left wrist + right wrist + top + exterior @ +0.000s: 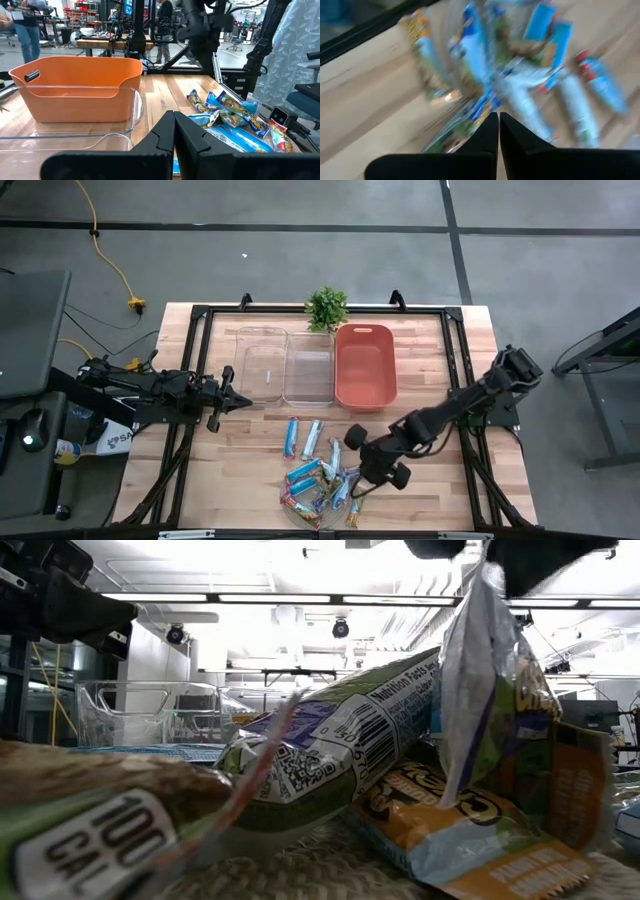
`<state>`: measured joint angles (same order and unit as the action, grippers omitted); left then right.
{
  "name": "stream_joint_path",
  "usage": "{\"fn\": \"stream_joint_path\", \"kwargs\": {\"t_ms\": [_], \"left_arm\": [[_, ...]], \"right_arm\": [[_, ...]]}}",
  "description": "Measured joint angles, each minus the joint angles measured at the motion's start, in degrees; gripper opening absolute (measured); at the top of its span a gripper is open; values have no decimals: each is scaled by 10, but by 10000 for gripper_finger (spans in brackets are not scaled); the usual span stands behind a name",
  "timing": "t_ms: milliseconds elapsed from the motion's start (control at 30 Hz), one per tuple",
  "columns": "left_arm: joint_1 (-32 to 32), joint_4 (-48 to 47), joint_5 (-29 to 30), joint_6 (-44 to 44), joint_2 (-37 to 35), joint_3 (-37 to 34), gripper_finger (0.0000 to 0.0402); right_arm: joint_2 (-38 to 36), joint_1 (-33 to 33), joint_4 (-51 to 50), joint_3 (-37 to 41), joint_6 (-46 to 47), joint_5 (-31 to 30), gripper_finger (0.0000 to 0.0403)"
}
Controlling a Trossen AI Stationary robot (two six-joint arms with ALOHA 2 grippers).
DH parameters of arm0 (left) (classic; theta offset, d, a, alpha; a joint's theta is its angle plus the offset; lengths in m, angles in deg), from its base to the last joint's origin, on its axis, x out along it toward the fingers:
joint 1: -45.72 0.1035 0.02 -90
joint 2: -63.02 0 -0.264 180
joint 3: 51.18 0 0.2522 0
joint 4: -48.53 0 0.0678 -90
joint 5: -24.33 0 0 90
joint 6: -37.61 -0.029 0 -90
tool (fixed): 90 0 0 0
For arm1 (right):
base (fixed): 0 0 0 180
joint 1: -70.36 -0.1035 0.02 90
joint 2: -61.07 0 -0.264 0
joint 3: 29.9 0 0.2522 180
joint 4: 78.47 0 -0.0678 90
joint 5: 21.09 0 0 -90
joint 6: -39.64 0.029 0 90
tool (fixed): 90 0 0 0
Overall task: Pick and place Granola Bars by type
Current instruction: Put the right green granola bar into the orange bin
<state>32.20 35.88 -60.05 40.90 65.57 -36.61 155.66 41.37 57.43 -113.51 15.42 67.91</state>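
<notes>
Several granola bars (320, 480) in blue, silver and brown-gold wrappers lie heaped on a round woven mat (300, 875) near the table's front edge. Two more bars (302, 437) lie flat just beyond the heap. My right gripper (355, 488) slants down over the heap's right side, shut and empty above the pile. My left gripper (245, 401) waits level and shut at the table's left, touching nothing. My right gripper holds nothing between its two fingers, coming from above and slanting down. The bars rest in the heap below the fingers. The right wrist view is too blurred to show more.
At the table's middle, two clear bins (285, 365) and an orange bin (366, 366) stand side by side, with a small green plant (326, 308) behind them. Bare wood lies to the left and right of the heap.
</notes>
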Motion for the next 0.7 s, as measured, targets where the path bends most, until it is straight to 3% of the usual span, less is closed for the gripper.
{"fn": "stream_joint_path", "kwargs": {"t_ms": [167,500,700], "left_arm": [[0,0,0,0,0,0,1],[0,0,0,0,0,0,1],[0,0,0,0,0,0,1]], "right_arm": [[1,-8,70,0,27,-15,25],[36,-16,118,0,77,-27,163],[73,-32,124,0,73,-40,194]]}}
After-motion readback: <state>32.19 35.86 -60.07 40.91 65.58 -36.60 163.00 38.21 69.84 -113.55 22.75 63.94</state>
